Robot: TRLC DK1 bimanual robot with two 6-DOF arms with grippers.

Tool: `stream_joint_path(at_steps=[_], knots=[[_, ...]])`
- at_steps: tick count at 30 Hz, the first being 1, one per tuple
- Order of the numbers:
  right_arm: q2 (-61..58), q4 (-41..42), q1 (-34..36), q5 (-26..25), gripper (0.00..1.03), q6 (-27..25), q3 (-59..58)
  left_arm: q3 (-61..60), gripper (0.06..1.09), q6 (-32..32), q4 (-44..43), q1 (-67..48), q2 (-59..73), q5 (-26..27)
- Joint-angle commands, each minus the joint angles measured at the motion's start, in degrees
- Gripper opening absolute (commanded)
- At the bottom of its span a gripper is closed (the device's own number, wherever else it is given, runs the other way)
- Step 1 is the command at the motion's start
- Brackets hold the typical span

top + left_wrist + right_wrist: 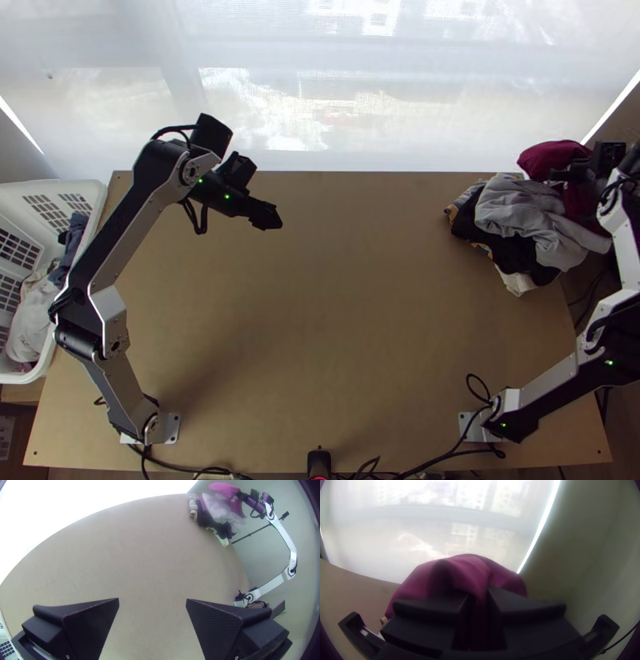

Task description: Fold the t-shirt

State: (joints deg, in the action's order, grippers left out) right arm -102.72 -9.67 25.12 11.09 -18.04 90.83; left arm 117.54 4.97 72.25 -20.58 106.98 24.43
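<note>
At the table's upper left in the top view, my left gripper [266,216] hangs over bare wood. In the left wrist view that left gripper [152,601] has its two fingers wide apart, nothing between them. Over the pile at the upper right is my right gripper [570,172], at a dark red cloth [552,158]. The right wrist view has the right gripper [478,596] closed on the bunched dark red cloth [460,571], part of which bulges up beyond the fingers. Whether this cloth is the t-shirt, I cannot tell.
Grey, black and cream clothes [520,216] lie heaped on the table's upper right corner, beside the red cloth. A white basket [92,196] with clothes stands along the left edge. The wooden table [320,320] stretches between the arms, and a window is behind it.
</note>
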Motion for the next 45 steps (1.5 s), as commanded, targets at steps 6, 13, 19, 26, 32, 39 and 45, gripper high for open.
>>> stream_joint_path(at_steps=[6, 13, 19, 26, 32, 39, 45], knots=[[11.49, 2.20, -4.03, -1.42, 0.03, 2.49, -17.26, -2.57, 1.04, 0.74, -0.53, 2.12, -1.60, 0.18], [21.24, 3.43, -5.96, -1.42, 0.03, 1.52, -26.75, -2.49, 1.04, 0.74, -0.79, 1.42, -1.42, 0.18], [21.68, 6.60, -6.23, -1.51, 0.03, -2.17, -38.36, -2.57, 1.04, 0.56, -0.79, 1.24, -1.86, 0.18], [16.32, 9.58, -4.29, -1.51, 0.10, -5.25, -43.01, -2.57, 1.04, 0.65, -0.71, 1.51, -2.21, 0.18], [16.58, 9.50, -1.66, -1.51, 0.96, -4.46, -42.57, -2.66, 1.04, 0.48, -0.71, 1.42, -2.21, 0.27], [26.34, 4.31, -0.16, -1.07, 0.98, -4.37, -36.51, -3.28, 1.04, 0.48, -0.71, 1.59, -2.74, 0.27], [29.15, -0.88, -3.24, 0.07, 0.98, 0.29, -28.78, -3.72, 1.04, 0.39, -0.79, 1.07, -2.74, 0.36]])
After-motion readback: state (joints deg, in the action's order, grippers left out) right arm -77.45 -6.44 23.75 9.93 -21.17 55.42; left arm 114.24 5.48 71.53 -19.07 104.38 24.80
